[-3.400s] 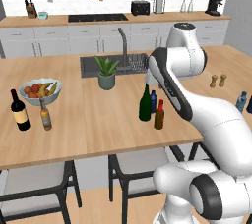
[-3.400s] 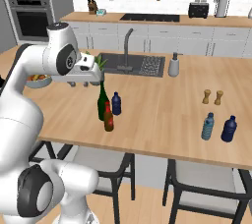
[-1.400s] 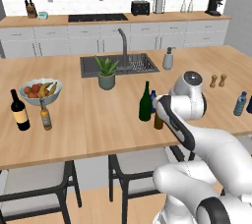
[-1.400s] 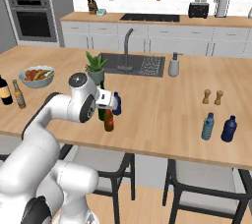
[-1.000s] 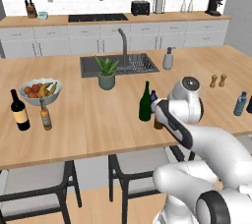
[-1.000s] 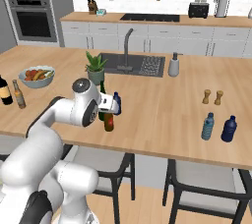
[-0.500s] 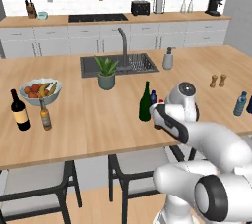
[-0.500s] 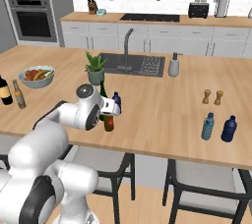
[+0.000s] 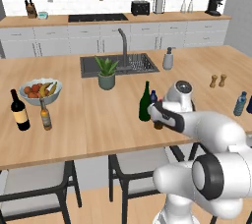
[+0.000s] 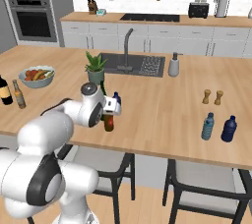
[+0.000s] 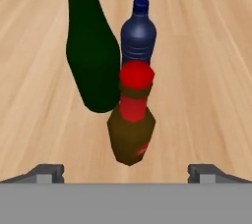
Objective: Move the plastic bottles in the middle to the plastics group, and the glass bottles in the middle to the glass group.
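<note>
The brown bottle (image 11: 131, 129) stands in front of the green bottle (image 11: 91, 51), the deep-blue bottle (image 11: 139, 36) just behind it: three in the middle, two glass, one plastic. The hand (image 11: 126, 171) is wide open, empty, just short of the brown one. Best close low on its body, avoiding the green bottle.

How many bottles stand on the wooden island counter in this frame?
7. Middle cluster: green wine bottle, brown red-capped bottle, deep-blue bottle. Left end: black wine bottle, slim amber bottle. Right end: light-blue bottle, darker blue bottle.
</note>
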Tool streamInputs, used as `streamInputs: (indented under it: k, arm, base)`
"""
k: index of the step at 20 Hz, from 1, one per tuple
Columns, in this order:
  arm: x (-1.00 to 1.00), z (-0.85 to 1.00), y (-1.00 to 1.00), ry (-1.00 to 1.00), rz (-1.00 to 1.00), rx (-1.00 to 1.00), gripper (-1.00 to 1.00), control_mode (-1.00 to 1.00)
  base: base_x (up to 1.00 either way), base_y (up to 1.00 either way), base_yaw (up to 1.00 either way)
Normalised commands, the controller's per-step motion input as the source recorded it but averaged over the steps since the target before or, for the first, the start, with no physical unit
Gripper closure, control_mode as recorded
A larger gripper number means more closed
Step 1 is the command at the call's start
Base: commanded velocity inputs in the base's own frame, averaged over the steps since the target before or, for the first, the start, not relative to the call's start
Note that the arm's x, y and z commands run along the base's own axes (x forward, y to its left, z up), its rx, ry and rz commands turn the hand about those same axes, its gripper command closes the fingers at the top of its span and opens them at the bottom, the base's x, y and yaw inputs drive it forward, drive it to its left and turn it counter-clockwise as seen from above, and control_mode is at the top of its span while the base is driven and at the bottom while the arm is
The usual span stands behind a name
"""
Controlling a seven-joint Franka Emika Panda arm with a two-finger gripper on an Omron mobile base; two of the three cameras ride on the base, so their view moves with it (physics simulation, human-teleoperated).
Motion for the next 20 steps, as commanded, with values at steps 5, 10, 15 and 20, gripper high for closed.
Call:
streamInputs:
  k: [5, 10, 15, 20]
  arm:
    - [0.19, -0.11, 0.0, 0.03, 0.01, 0.0, -1.0, -1.0]
    - [0.06, -0.24, 0.0, 0.01, 0.0, 0.0, -1.0, -1.0]
    - [0.09, -0.31, 0.0, 0.0, 0.0, 0.0, -1.0, -1.0]
    - [0.12, -0.26, 0.0, 0.0, 0.01, 0.0, -1.0, -1.0]
  base:
    - [0.0, 0.0, 0.0]
    - [0.0, 0.0, 0.0]
    - [0.0, 0.0, 0.0]
    - [0.0, 0.0, 0.0]
